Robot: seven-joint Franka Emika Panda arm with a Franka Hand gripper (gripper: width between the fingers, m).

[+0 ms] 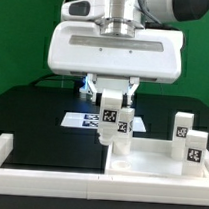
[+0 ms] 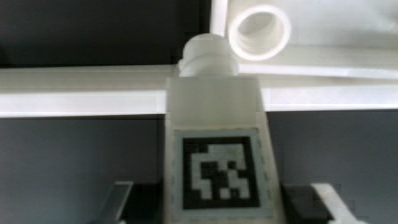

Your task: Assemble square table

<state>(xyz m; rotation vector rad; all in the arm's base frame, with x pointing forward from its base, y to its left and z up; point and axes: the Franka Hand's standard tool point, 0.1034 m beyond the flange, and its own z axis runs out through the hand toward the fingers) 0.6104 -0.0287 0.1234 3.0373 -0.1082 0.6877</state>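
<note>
Three legs (image 1: 187, 140) stood on the panel (image 1: 154, 162) near the surface's (image 1: 32, 113) exterior-view right edge; white bars (image 1: 34, 156) fenced the front; open black surface lay behind.

A short chunky white leg (image 1: 114, 121) stands upright between the jaws, clamped at its upper part, a black-and-white square tag on its near face. In the wrist view the same leg (image 2: 214, 130) reaches away from the jaws, its rounded tip next to a round socket in the square panel (image 2: 302, 45). That white panel (image 1: 149, 163), flat with a raised rim, lies just below the jaws. Three more tagged legs (image 1: 187, 141) stand upright on it, two of them well off toward the exterior view's right
</note>
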